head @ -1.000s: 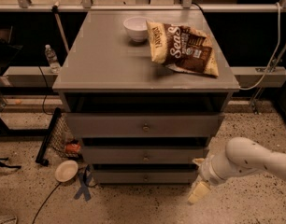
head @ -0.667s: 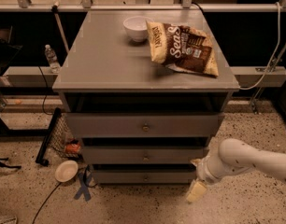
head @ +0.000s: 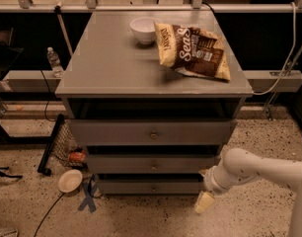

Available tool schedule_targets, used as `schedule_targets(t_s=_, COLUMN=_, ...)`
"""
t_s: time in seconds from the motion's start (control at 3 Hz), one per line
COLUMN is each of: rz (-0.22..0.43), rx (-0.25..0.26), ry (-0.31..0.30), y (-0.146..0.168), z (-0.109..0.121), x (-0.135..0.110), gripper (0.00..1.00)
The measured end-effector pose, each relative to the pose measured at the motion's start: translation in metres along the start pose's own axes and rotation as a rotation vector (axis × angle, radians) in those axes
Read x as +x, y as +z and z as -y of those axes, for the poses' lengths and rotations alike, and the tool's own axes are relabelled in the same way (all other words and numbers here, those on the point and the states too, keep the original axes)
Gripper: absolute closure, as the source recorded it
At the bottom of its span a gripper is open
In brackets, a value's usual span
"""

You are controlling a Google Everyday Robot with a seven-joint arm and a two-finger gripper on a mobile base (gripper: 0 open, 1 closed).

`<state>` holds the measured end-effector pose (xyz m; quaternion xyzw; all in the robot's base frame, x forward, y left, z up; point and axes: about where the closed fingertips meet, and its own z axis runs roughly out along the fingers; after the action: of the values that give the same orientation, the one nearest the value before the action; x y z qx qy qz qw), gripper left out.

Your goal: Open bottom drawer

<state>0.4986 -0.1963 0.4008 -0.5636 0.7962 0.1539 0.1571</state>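
Observation:
The grey cabinet point(head: 121, 63) has three drawers, each with a small round knob. The bottom drawer point(head: 126, 186) is the lowest one; its front sits close in under the middle drawer point(head: 121, 164) and its knob point(head: 153, 187) shows at the centre. My gripper point(head: 204, 202) hangs low at the bottom drawer's right end, just off the cabinet's right front corner and near the floor. It touches nothing that I can see. My white arm point(head: 249, 169) reaches in from the right.
A white bowl point(head: 143, 29) and a chip bag point(head: 193, 51) lie on the cabinet top. On the floor to the left are a pale dish point(head: 70, 180), a blue tape cross point(head: 89, 196), a black wire rack point(head: 55, 144) and a cable. A water bottle point(head: 54, 62) stands behind.
My arm and gripper have shifted a little to the left, closer to the cabinet's right front corner. The drawers have not moved.

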Motion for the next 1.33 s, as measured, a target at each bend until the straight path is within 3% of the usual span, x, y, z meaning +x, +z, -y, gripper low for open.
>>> schedule_targets(t_s=0.67, rz=0.049, rx=0.026, ry=-0.116, y=0.049, z=0.016, x=0.02, gripper=0.0)
schedule_targets(t_s=1.0, rz=0.056, rx=-0.006, ry=-0.174, y=0.11, z=0.035, x=0.027, gripper=0.0)
schedule_targets(t_s=1.33, rz=0.056, rx=-0.006, ry=-0.174, y=0.11, z=0.035, x=0.027, gripper=0.0)
